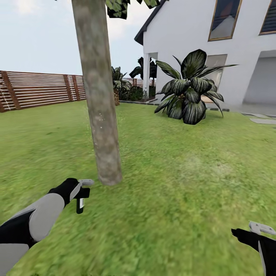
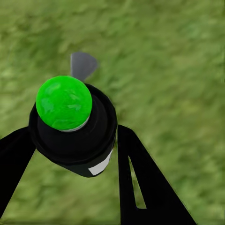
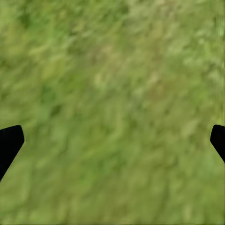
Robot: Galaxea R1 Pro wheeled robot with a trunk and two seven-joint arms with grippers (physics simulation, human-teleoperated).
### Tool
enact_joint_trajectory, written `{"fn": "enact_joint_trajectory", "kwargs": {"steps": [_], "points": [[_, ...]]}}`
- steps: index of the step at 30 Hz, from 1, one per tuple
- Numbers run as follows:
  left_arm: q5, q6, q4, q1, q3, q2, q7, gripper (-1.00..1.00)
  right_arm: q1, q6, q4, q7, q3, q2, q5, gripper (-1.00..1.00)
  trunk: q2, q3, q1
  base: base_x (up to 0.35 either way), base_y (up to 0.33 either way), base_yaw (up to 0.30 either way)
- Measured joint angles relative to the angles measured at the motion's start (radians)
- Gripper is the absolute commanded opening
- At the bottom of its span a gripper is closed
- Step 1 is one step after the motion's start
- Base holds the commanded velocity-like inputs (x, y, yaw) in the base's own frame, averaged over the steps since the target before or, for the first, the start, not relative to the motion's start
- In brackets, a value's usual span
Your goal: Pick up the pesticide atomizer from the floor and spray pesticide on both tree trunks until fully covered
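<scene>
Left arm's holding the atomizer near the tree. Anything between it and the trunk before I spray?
Nothing visible. The left gripper holds the pesticide atomizer just left of the tree trunk, near its base, with only open grass between them.

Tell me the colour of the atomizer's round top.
Bright green, on the black pesticide atomizer; clearest in the left wrist view.

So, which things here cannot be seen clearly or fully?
- Trunk, head view: top cut off by the edge; far side hidden; any spray specks too small to judge.
- Atomizer, head view: small, partly covered by the left gripper.
- Right gripper, head view: cut off by the edge.
</scene>
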Motion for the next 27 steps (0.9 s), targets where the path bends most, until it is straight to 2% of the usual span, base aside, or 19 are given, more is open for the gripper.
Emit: {"fn": "enact_joint_trajectory", "kwargs": {"steps": [3, 10, 16, 27], "points": [[0.001, -0.002, 0.000, 0.001, 0.000, 0.000, 0.000, -1.00, 0.000, 0.000, 0.000, 0.001, 0.000, 0.001, 0.000, 1.00, 0.000, 0.000, 0.000, 0.010, -0.059, 0.123], [0.001, -0.003, 0.000, 0.002, 0.000, 0.000, 0.000, -1.00, 0.000, 0.001, -0.001, 0.000, 0.000, 0.003, 0.000, 1.00, 0.000, 0.000, 0.000, 0.050, -0.266, 0.058], [0.001, -0.003, 0.000, 0.002, 0.000, 0.000, 0.000, -1.00, 0.000, 0.001, -0.001, -0.001, 0.001, 0.004, 0.001, 1.00, 0.000, 0.000, 0.000, 0.068, -0.294, 0.242], [0.001, -0.013, 0.000, 0.002, 0.000, 0.000, 0.000, -1.00, 0.000, 0.001, 0.000, -0.003, 0.001, 0.004, 0.001, 1.00, 0.000, 0.000, 0.000, 0.213, -0.269, 0.235]]}}
